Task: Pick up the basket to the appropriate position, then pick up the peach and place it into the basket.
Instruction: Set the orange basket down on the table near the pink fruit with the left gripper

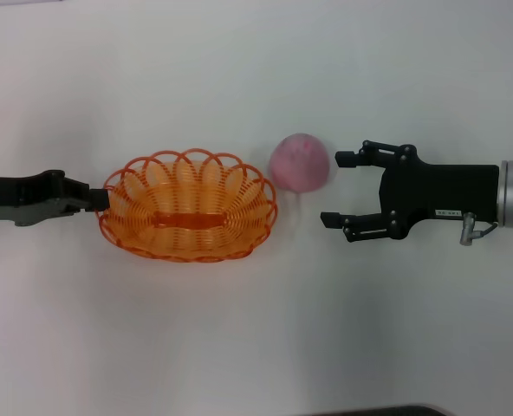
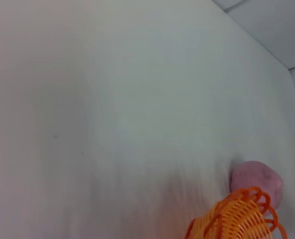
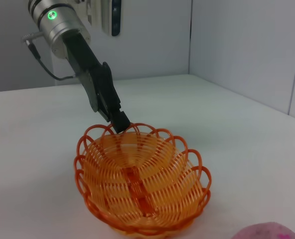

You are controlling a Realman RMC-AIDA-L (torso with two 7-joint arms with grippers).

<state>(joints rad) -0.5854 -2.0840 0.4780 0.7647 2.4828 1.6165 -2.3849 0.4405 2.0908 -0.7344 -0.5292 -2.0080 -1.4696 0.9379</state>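
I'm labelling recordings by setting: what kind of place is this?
Probably a lab test bench, not a home: a bare white table, plain partition panels around it, and only the basket and peach as props.

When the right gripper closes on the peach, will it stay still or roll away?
The peach looks round and rests free on the table, so it may roll if touched off-centre. The open right gripper flanks it only partly. The basket beside it, held by the left gripper, could stop it.

Left hand pinched shut at left; right hand spread wide.
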